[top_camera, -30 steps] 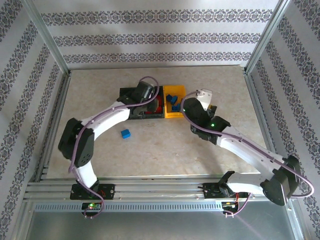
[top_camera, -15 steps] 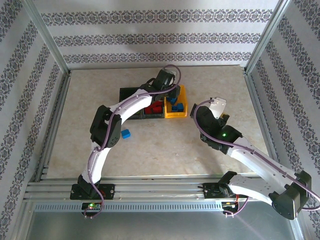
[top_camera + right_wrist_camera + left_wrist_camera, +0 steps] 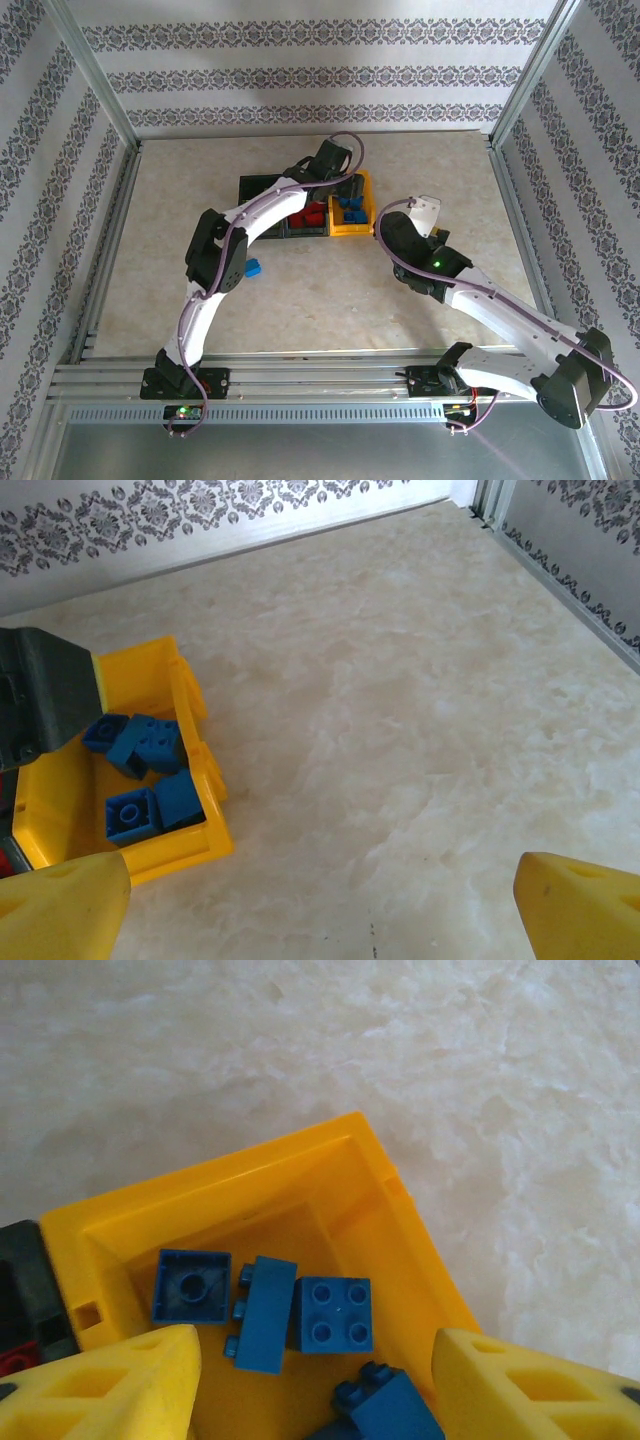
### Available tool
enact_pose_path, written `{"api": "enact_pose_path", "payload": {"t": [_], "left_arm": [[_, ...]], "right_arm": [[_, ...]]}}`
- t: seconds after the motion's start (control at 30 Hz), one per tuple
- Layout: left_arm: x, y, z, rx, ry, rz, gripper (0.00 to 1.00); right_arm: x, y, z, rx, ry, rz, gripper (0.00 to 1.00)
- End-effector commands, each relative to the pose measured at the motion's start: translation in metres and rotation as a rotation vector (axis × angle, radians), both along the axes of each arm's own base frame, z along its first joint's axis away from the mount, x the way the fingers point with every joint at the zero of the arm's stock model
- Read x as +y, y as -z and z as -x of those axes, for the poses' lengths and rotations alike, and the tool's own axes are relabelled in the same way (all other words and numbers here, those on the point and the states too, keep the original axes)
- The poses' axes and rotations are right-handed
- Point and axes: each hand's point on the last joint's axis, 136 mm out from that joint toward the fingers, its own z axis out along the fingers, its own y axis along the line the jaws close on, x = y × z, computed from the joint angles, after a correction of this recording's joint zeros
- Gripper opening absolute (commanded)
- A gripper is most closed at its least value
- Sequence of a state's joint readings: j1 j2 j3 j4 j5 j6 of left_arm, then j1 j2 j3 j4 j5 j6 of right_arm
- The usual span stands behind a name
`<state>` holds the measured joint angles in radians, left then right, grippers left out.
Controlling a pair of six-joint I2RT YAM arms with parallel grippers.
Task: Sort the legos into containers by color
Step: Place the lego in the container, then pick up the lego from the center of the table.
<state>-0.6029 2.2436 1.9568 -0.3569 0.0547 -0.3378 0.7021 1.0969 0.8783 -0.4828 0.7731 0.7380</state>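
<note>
Yellow bin (image 3: pixel 250 1175) under left tool (image 3: pixel 316 1365) (jaws apart), arm (image 3: pixel 262 214) outstretched

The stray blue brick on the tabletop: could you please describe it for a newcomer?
Find the yellow-orange plastic bin mid-table. Nearer and leftward, on the beige marbled table, lies the small blue studded brick. The other blue bricks sit inside that bin; this one doesn't.

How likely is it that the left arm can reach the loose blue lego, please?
Probably yes: the blue lego lies alone on the table close beside that arm, though the left claw hangs over the yellow bin.
</note>
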Motion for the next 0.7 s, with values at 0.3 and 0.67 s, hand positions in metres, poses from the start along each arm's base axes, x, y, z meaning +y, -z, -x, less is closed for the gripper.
{"api": "enact_pose_path", "payload": {"t": [0.3, 0.67], "left_arm": [[0.111, -0.119, 0.052, -0.232, -0.244, 0.068, 0.81], [0.295, -0.102, 0.134, -0.223, -0.646, 0.068, 1.0]], "right_arm": [[0.059, 0.003, -0.008, 0.044, -0.198, -0.036, 0.97], [0.184, 0.043, -0.007, 0.243, -0.503, -0.059, 0.9]]}}
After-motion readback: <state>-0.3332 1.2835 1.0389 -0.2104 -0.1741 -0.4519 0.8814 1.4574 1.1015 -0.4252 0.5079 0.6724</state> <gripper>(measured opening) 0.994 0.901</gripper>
